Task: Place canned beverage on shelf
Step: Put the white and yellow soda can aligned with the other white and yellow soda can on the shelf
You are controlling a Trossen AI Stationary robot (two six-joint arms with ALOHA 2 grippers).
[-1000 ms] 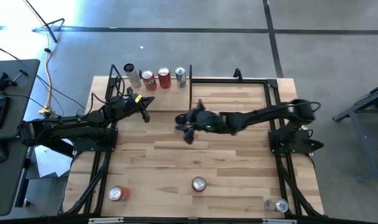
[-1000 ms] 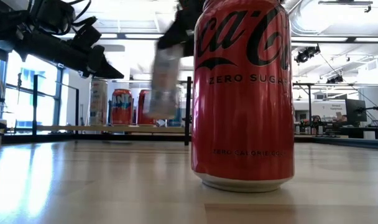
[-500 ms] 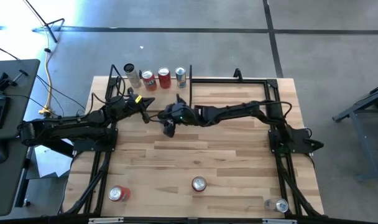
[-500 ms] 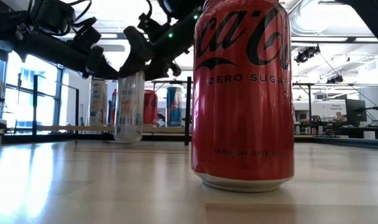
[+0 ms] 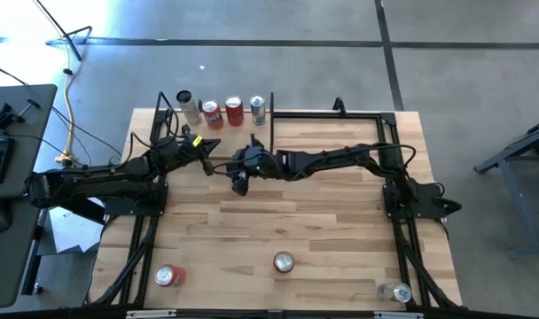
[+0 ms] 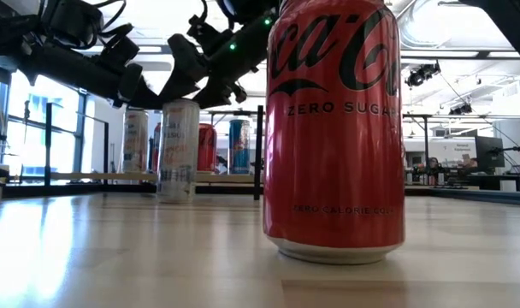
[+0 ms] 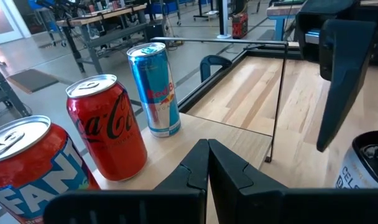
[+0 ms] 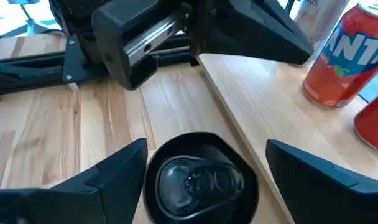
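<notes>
Your shelf [image 5: 218, 125] sits at the table's far edge, already carrying four cans in a row: a pale can [image 5: 188, 105], an orange Fanta can [image 5: 211, 112], a red Coca-Cola can [image 5: 234, 110] and a blue Red Bull can [image 5: 257, 108]. Just in front of that shelf, the left gripper [image 5: 208, 159] hovers with its fingers pressed together, holding nothing — it is right beside the spot where the right arm works.

Your right gripper [image 5: 240, 177] is over the silver can [image 6: 178, 151], which stands upright on the table [image 5: 323, 221] just short of the shelf's front edge. In the right wrist view the can's black top [image 8: 200, 180] lies between the two fingers [image 8: 102, 177], which stand wide apart with a gap on each side — they do not touch it.

Nearer you, three more cans stand on the table well away from both jaws: a red one [image 5: 168, 276], the Coca-Cola Zero can [image 5: 284, 261] and a silver one [image 5: 400, 291].
</notes>
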